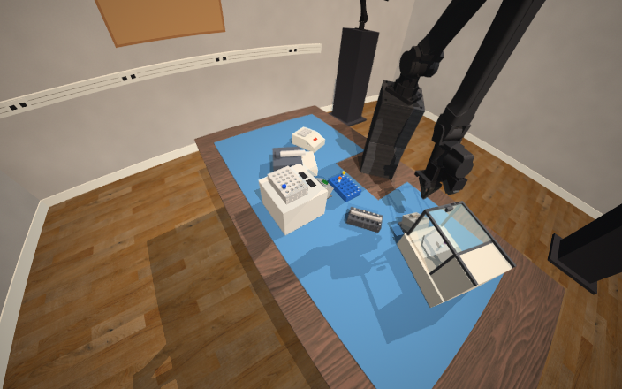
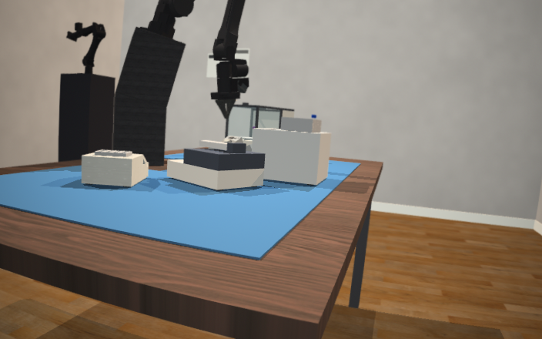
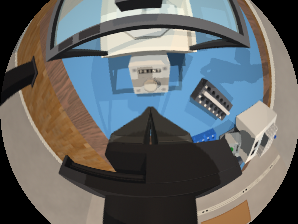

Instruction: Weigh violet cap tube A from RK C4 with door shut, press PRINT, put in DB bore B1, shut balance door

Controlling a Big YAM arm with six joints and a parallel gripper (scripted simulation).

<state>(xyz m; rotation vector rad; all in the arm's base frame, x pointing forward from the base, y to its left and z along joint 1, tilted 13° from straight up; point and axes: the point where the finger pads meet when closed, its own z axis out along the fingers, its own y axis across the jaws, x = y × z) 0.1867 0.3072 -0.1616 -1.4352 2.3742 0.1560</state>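
Closed tool (image 1: 425, 194) (image 2: 226, 117) (image 3: 150, 110) near the glass box (image 1: 453, 247) (image 2: 256, 118) (image 3: 150, 22), magnet block (image 1: 363, 219) (image 3: 211, 99) nearby.

Beyond the claw (image 1: 425, 196) (image 2: 226, 118) (image 3: 151, 110) stand pale grey walls (image 1: 151, 87) (image 2: 379, 79). Below it spreads a wood-grained tabletop (image 1: 534, 311) (image 2: 199, 271) (image 3: 80, 107), above plank flooring (image 1: 114, 275) (image 2: 451, 256).

From my remote station, the top view shows an orange-brown board (image 1: 164, 20) (image 3: 227, 214) mounted on the grey wall (image 1: 151, 114) (image 2: 399, 99), above a pale socket rail (image 1: 170, 67) with paired black outlets. White skirting (image 1: 118, 173) (image 2: 451, 214) borders the wood-plank floor (image 1: 114, 275) (image 2: 439, 247). Beyond the table stands a dark pedestal (image 1: 355, 73) (image 2: 85, 115) bearing a small black arm (image 1: 362, 13) (image 2: 94, 45); another dark column (image 1: 591, 252) enters at the top view's right edge.
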